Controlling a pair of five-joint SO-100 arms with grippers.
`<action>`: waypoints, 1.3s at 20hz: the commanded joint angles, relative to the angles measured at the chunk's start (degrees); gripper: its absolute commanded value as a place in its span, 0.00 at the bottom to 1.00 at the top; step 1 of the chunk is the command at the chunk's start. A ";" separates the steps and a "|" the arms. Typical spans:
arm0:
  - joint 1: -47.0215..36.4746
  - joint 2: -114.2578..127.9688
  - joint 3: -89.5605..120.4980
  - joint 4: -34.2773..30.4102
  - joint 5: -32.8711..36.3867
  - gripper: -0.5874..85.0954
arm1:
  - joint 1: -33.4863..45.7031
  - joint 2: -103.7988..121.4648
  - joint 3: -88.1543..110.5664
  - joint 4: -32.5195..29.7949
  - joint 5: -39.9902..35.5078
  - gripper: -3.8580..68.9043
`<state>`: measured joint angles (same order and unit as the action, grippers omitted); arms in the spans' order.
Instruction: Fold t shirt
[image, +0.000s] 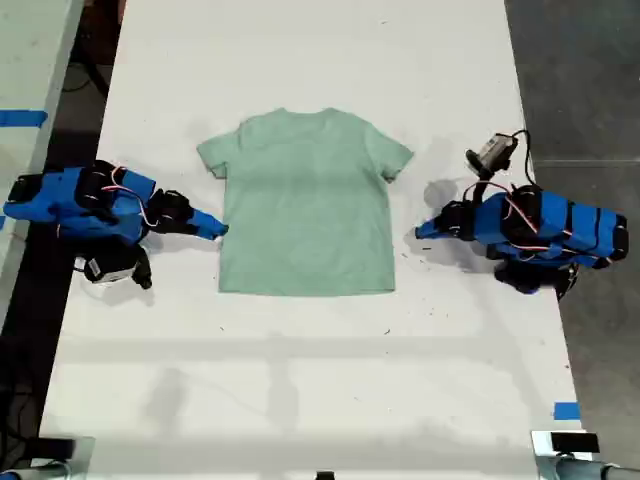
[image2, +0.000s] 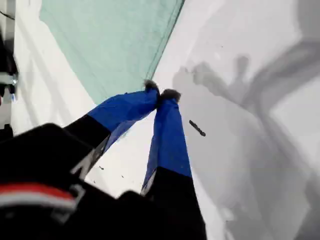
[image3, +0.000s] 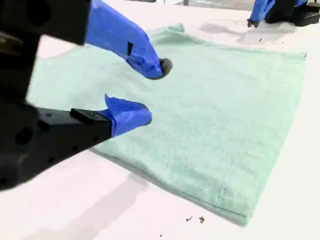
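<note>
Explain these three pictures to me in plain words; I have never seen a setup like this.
These are two small blue robot arms, each ending in a two-fingered gripper, standing on opposite sides of a white table. The exterior view looks straight down on everything. The other two pictures come from cameras mounted on the arms, each looking along its own gripper.

A pale mint-green short-sleeved cloth t-shirt lies flat and unfolded in the middle of the table.

My first gripper belongs to the arm on the exterior view's right. It is shut on nothing, over bare table just beside the shirt.

My second gripper belongs to the arm on the exterior view's left. It is open at the shirt's side edge.

Nothing is held.
</note>
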<state>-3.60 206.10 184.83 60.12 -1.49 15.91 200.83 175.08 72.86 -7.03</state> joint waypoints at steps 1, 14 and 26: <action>0.35 0.44 -0.09 0.26 -0.97 0.14 | -0.44 0.26 3.25 0.88 0.62 0.08; 0.35 0.44 -0.09 0.26 -0.97 0.14 | 17.49 -24.26 -34.01 7.21 -18.54 0.17; 0.35 0.44 -0.09 0.26 -0.97 0.14 | 44.03 -111.09 -96.15 9.14 -40.17 0.40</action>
<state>-3.60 206.10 184.83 60.12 -1.49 58.01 95.45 86.22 84.11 -45.26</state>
